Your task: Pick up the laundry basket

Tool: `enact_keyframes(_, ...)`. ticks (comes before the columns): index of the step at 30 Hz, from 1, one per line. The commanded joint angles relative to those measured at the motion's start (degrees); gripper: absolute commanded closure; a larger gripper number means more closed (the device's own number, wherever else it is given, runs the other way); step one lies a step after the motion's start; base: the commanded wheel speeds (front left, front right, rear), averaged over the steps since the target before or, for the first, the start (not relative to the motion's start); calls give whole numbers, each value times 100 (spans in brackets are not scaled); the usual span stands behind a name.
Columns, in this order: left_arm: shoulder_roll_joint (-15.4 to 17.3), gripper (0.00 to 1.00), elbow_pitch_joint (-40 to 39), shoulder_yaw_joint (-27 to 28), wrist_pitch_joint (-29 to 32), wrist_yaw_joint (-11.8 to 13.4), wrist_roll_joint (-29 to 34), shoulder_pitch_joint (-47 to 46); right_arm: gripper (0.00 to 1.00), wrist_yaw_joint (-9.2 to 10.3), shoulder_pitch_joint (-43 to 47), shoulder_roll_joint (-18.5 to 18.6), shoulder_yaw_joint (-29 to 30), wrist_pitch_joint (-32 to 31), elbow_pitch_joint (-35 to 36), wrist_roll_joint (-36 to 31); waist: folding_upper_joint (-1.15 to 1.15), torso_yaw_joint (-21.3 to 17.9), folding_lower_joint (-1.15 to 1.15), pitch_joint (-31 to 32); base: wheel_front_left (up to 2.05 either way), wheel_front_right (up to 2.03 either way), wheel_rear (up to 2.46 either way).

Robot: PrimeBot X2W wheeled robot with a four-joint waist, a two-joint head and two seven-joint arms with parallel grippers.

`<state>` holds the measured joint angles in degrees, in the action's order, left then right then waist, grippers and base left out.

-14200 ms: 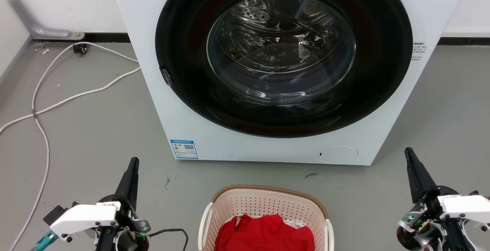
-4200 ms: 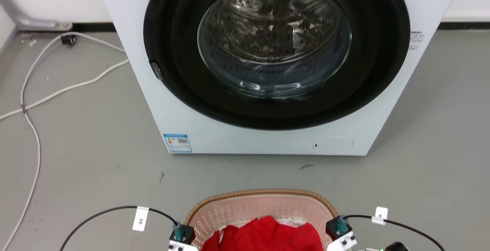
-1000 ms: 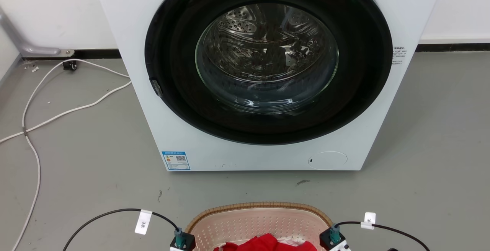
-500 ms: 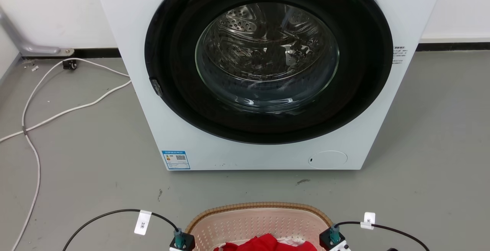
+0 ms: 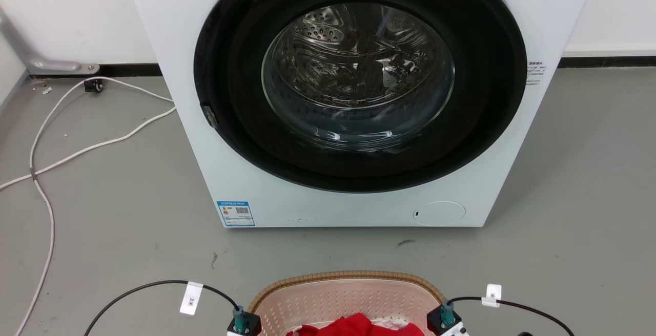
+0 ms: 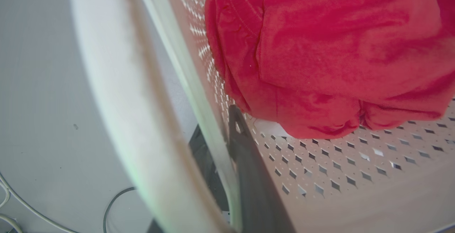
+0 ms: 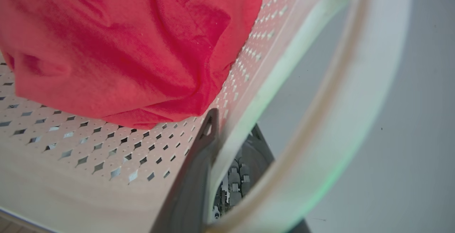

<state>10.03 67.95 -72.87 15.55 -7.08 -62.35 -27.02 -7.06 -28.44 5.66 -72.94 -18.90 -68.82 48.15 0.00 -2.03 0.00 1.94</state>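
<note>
The laundry basket (image 5: 348, 276) sits at the bottom middle of the head view, on the near side of the white washing machine (image 5: 256, 192) and apart from it, with bare grey floor (image 5: 118, 213) between. Its opening faces up and its curved, brown-rimmed far wall faces the machine's round door. The nearer part is cut off by the bottom edge, so its long axis cannot be judged. A red garment (image 5: 359, 326) lies bunched inside.

In the left wrist view, the left gripper (image 6: 217, 126) straddles the basket's left side wall. One dark finger (image 6: 252, 176) is inside against the perforated wall, just beside the red cloth, and the other is outside. The gap is narrow and the wall fills it, so the fingers are clamped on the basket. The white handle (image 6: 117, 101) loops across close to the lens, blurred.

The right gripper (image 7: 233, 126) mirrors this on the opposite wall. Its inner finger (image 7: 192, 183) is against the holes, its outer finger is partly hidden behind the wall, and it is likewise closed on the basket. The right handle (image 7: 348, 101) is out of focus.

Whether the basket's base touches the floor cannot be told.
</note>
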Motion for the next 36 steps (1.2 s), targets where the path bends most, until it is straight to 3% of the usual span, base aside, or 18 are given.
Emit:
enact_keyframes(1,-75,100,-62,-51,-57,-60,37,-124,100,-79,-14,-102,-84,-31,61,-81,0,2,0,-1,0,0,0)
enact_keyframes(36,-94,100,-73,-69,-113,-60,-3,-82,100,-79,11,-120,-84,-27,57,-132,0,-19,0,41,0,0,0)
